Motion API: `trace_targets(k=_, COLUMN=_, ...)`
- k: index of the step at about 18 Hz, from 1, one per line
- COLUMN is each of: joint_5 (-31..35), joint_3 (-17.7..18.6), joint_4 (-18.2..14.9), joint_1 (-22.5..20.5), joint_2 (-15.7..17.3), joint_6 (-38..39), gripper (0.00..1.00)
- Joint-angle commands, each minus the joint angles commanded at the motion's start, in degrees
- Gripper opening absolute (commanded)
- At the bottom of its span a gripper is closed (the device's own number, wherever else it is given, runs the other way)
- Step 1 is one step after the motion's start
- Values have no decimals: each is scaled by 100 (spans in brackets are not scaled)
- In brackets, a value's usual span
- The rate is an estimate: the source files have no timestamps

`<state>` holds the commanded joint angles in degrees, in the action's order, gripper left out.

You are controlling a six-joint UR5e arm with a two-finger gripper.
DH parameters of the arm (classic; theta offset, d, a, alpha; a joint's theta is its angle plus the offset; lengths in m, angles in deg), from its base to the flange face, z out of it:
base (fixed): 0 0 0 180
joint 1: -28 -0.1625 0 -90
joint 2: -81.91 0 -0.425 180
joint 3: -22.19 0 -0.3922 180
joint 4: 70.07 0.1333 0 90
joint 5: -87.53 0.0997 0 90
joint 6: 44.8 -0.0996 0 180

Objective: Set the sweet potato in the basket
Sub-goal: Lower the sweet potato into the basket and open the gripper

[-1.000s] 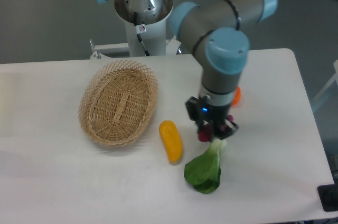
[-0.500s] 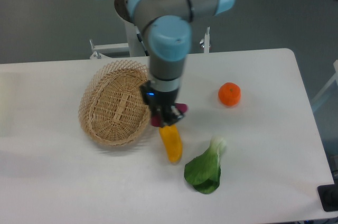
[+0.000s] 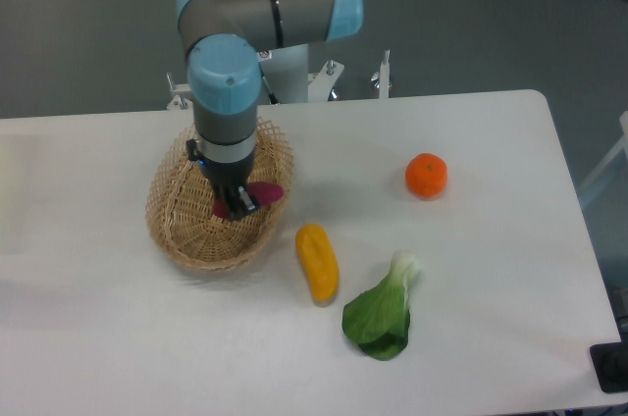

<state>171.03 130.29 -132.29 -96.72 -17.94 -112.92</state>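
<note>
Carry step: hand (image 3: 236, 203) pinching sweet potato (image 3: 257, 195) above basket (image 3: 174, 223); next, likely lower and release; orange (image 3: 427, 175) at three o'clock.

Magenta sweet potato (image 3: 257, 194) held above oval wicker basket (image 3: 177, 210)

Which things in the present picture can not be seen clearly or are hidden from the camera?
- Fingertips of the tool: small and dark, so their contact with the sweet potato is unclear.
- Middle of the sweet potato: covered by the tool; only its ends show.
- Basket floor: partly hidden behind the arm.
- Height of the sweet potato above the basket: one view, cannot tell.
- Dark object at the lower right: cut by the edge.
</note>
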Motion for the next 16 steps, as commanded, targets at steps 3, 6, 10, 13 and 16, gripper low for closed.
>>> trace_targets(k=3, joint_5=0, joint_3=44, joint_4=0, joint_1=9, joint_2=-52, joint_6=0, gripper=22)
trace_targets(k=6, joint_5=-9, joint_3=97, joint_4=9, joint_1=17, joint_2=-140, joint_6=35, gripper=26)
trace_targets(k=10, joint_5=-9, joint_3=141, joint_4=9, joint_1=105, joint_2=-149, joint_6=44, gripper=38)
trace_targets(k=13, joint_5=0, joint_3=246, joint_4=9, joint_1=114, joint_2=-88, joint_6=0, gripper=50)
trace_targets(k=16, joint_5=0, joint_3=282, joint_4=0, joint_1=123, joint_2=-53, joint_6=-9, gripper=69)
